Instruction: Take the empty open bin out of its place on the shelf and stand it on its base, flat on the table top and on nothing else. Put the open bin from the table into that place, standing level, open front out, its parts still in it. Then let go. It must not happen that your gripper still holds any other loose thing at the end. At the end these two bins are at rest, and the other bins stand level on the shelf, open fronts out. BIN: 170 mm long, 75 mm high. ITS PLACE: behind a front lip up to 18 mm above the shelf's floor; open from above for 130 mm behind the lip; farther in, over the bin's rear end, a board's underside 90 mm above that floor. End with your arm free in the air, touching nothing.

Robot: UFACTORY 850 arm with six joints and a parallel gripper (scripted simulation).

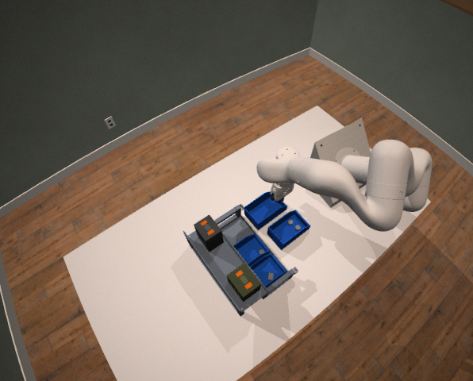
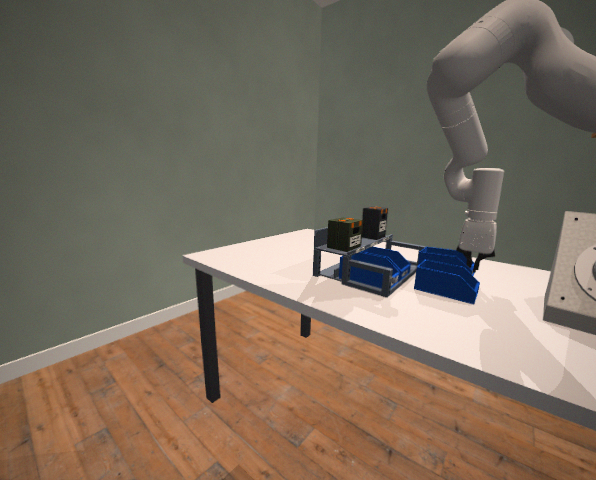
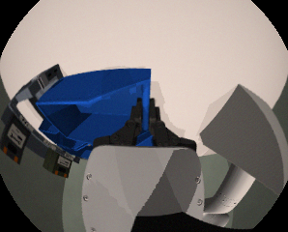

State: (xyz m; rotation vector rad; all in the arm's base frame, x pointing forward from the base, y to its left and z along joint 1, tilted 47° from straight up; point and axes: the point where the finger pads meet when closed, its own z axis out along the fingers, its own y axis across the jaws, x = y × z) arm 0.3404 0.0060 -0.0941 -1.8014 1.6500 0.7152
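End effector [image 1: 277, 200] [image 2: 475, 268] [image 3: 145, 104] clamped on the empty blue bin [image 1: 264, 209] [image 2: 438, 252] [image 3: 98, 99], just beyond the shelf [image 1: 274, 290] [image 2: 346, 268] [image 3: 46, 79]

Shelf [image 1: 212, 272] [image 2: 345, 269] [image 3: 49, 77] between bench's [image 1: 146, 286] [image 2: 267, 268] [image 3: 173, 39] long edges; two bins [image 1: 251, 251] [image 2: 373, 276] in its left part, boxes [image 1: 244, 282] [image 2: 344, 235] [image 3: 59, 163] on its upper board. Before it: parts bin [image 1: 283, 233] [image 2: 443, 281]; right of that, nearer bench's right edge, empty bin [image 1: 263, 211] [image 2: 440, 252] [image 3: 96, 89].

You had an open slot at the far end of the shelf [image 1: 190, 240] [image 2: 345, 271], between its end rail [image 1: 229, 214] [image 2: 409, 244] and a shelved bin [image 1: 249, 246] [image 2: 390, 255]; only a narrow gap parted the empty bin [image 1: 264, 210] [image 2: 435, 252] [image 3: 115, 82] from the parts bin [image 1: 285, 233] [image 2: 443, 281].
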